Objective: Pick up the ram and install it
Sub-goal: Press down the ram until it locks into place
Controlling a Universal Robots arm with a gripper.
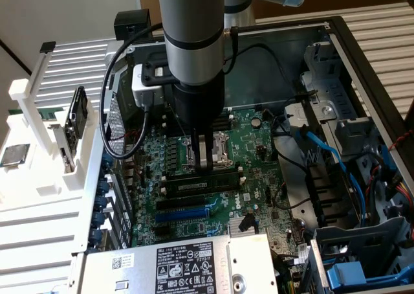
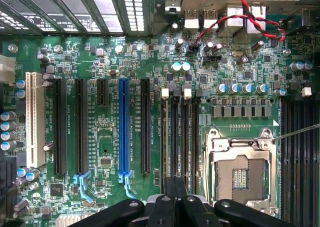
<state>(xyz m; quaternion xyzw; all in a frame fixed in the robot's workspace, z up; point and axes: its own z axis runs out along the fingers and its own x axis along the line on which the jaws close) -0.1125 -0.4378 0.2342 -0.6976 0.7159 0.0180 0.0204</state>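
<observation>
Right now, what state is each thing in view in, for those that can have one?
gripper: shut, fingertips down over the memory slots.
ram: lying along a slot, not held; whether it is fully seated cannot be told.
processor socket: empty, no chip in it.
blue expansion slot: empty.
computer case: side open.

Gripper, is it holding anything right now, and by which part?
Nothing seems held: the gripper is shut, its tips just above the ram, which looks already seated. Whether they touch it cannot be told.
</observation>
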